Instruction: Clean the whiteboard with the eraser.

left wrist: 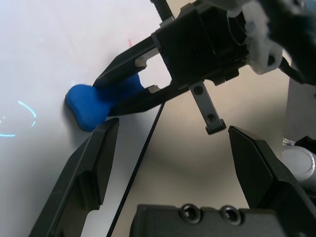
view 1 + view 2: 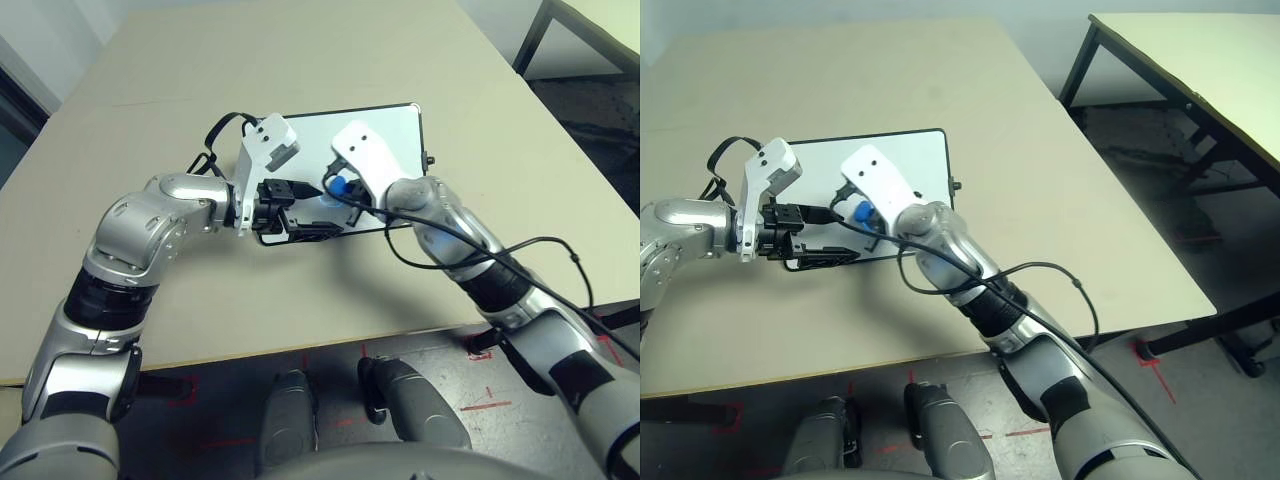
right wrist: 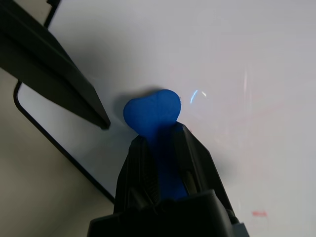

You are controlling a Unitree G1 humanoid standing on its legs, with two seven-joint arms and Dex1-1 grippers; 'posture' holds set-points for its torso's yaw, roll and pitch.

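Observation:
The whiteboard (image 2: 390, 130) lies flat on the tan table, white with a thin black frame. My right gripper (image 3: 160, 136) is shut on the blue eraser (image 3: 153, 111), whose rounded end presses on the board's middle. A small red mark (image 3: 259, 214) and a faint blue stroke (image 3: 195, 94) show on the white surface beside it. My left gripper (image 1: 173, 128) stands open at the board's near edge, one finger (image 1: 94, 163) over the board and the other (image 1: 256, 168) over the table, close to the eraser (image 1: 94, 103).
A black cable (image 2: 540, 250) loops off my right forearm above the table's near right part. The tan table (image 2: 300, 60) stretches bare beyond the board. A second table (image 2: 1200, 70) stands off to the right, across a floor gap.

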